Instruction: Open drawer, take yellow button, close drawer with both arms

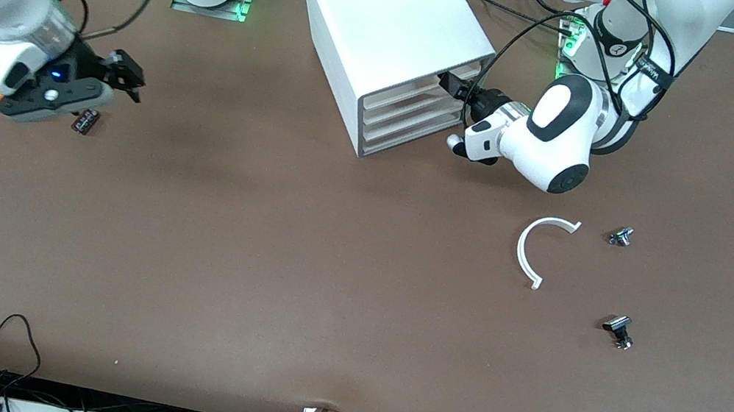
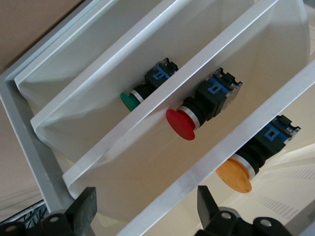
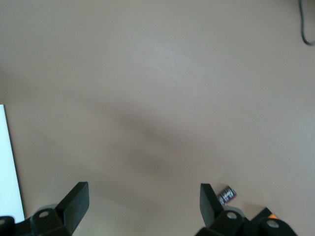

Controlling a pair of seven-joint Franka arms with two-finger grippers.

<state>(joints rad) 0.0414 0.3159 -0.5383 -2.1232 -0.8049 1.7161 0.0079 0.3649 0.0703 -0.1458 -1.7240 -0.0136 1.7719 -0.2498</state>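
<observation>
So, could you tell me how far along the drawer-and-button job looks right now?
Nothing looks finished. The left gripper, open, is at the front of the top drawer of the cabinet; the orange-yellow button lies untouched inside. The right gripper is moving, open, over the table. Opening, taking and closing remain.

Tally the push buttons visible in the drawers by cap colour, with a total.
Green cap: 1
Red cap: 1
Orange-yellow cap: 1
Total: 3 push buttons, each in a separate drawer.
</observation>
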